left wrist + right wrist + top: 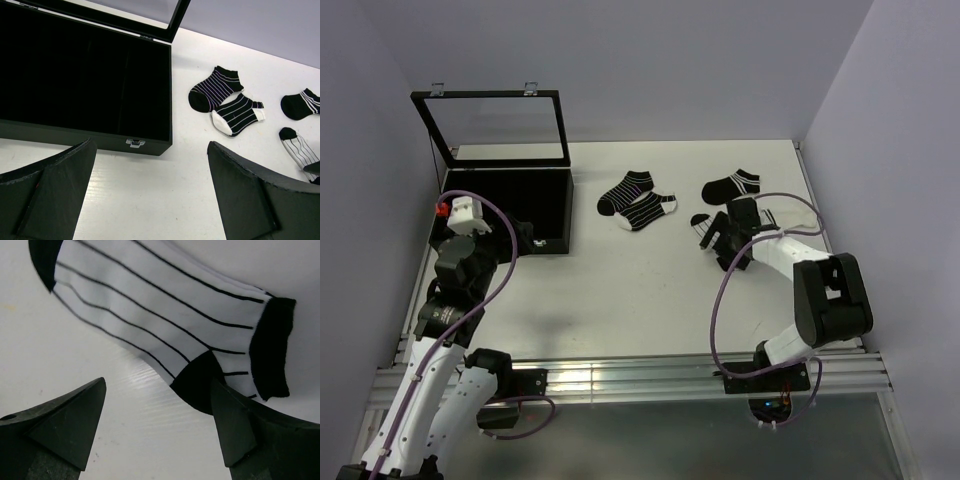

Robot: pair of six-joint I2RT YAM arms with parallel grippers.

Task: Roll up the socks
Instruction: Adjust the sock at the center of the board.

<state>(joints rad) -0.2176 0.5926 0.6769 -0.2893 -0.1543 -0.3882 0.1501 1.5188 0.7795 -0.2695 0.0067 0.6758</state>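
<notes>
Five socks lie flat on the white surface (620, 300). Towards the far middle, a black sock with thin white stripes (625, 190) touches a black-and-white striped sock with white toe and heel (650, 210). Further right lies a black sock with a striped cuff (732, 185). Just nearer than it, a white sock with black stripes (165, 310) sits under the right end effector (157, 382), which is released, its fingers spread wide either side of the sock's black heel and grasping nothing. The left end effector (151, 145) is also released and empty, hovering by the near right corner of an open black case (75, 135) on the left.
</notes>
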